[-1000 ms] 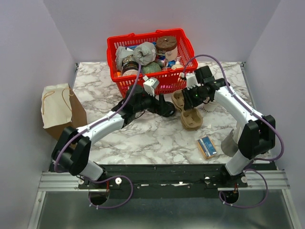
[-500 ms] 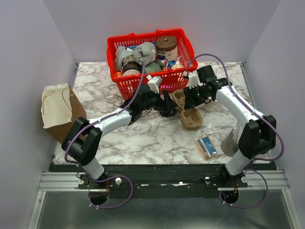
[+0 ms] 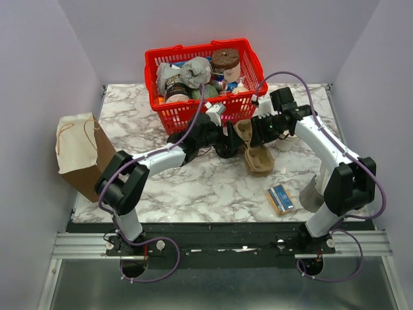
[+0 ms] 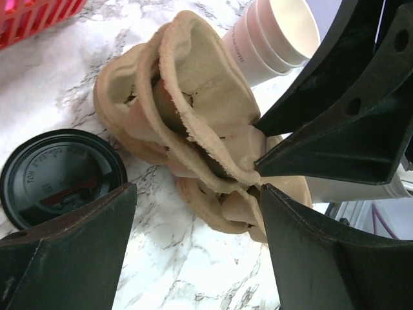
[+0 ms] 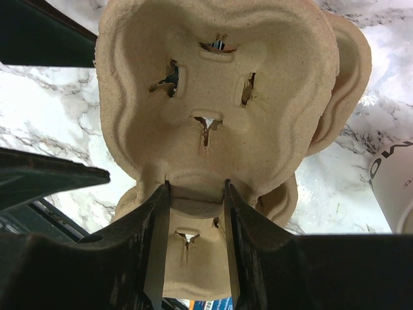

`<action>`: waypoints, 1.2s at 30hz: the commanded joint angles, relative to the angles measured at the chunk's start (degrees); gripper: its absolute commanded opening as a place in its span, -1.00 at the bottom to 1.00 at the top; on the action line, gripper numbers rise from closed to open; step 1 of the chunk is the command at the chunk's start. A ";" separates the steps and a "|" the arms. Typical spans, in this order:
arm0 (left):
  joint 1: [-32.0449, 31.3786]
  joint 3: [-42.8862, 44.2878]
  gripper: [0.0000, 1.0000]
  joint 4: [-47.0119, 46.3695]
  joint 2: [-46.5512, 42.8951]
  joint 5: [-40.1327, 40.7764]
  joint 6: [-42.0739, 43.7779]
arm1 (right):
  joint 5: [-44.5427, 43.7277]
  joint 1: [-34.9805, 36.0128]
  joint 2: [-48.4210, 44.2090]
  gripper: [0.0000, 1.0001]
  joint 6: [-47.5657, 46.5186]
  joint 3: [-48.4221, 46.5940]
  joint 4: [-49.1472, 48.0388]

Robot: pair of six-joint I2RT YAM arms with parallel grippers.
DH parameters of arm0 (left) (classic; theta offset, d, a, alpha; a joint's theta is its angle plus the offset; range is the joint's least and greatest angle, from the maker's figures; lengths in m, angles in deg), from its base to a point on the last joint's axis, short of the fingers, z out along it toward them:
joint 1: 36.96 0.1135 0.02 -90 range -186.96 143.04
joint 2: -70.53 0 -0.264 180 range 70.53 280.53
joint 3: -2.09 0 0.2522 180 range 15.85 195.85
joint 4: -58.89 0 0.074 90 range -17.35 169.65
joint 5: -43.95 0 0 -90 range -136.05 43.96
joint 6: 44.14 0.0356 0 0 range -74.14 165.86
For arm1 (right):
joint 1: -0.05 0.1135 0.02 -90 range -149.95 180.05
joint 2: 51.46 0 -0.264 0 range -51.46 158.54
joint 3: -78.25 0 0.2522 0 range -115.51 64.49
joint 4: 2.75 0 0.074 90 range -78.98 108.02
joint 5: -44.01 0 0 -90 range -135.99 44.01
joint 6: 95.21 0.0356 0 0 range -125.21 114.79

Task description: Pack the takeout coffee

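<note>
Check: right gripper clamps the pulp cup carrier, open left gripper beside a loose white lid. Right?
No: the left wrist view shows the loose lid is black. The right gripper does clamp the pulp cup carrier; the left gripper is open.

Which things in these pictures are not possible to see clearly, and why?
- Right wrist view: white printed cup, cut off by the right edge; lid unseen.
- Left wrist view: black lid, partly behind the left arm's finger.
- Top view: small box, print too small.

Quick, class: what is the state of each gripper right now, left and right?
Left gripper: open, holding nothing.
Right gripper: closed on the narrow middle of the pulp cup carrier.
</note>
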 commanded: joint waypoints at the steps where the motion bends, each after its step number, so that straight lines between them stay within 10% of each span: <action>1: -0.87 1.98 0.70 -1.58 1.55 1.13 -1.02 | 1.68 -0.64 -2.30 -0.42 0.97 -0.33 0.56; 36: -1.22 5.41 0.72 -1.67 4.71 0.44 -1.20 | -0.34 -3.10 -3.36 -0.43 0.00 -2.52 2.67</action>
